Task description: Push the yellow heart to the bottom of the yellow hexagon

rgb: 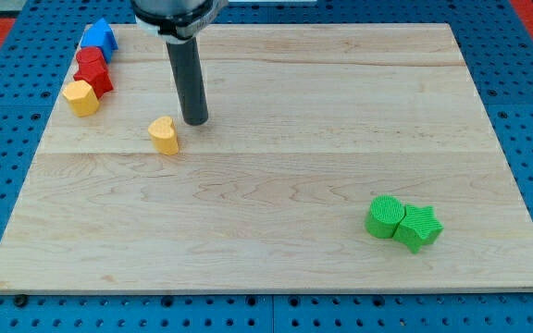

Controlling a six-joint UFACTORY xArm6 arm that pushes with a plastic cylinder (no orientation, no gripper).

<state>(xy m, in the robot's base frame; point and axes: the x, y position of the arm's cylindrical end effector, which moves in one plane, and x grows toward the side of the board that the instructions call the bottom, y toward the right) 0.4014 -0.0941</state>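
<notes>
The yellow heart point(164, 135) lies on the wooden board left of centre. The yellow hexagon point(80, 97) sits near the board's left edge, up and to the left of the heart, well apart from it. My tip point(194, 121) rests on the board just to the right of the heart and slightly above it, with a small gap between them.
Two red blocks point(92, 73) are stacked in a line above the yellow hexagon, touching it, with two blue blocks point(99, 37) above them at the top left corner. A green cylinder point(385, 216) and a green star point(418, 227) touch at the bottom right.
</notes>
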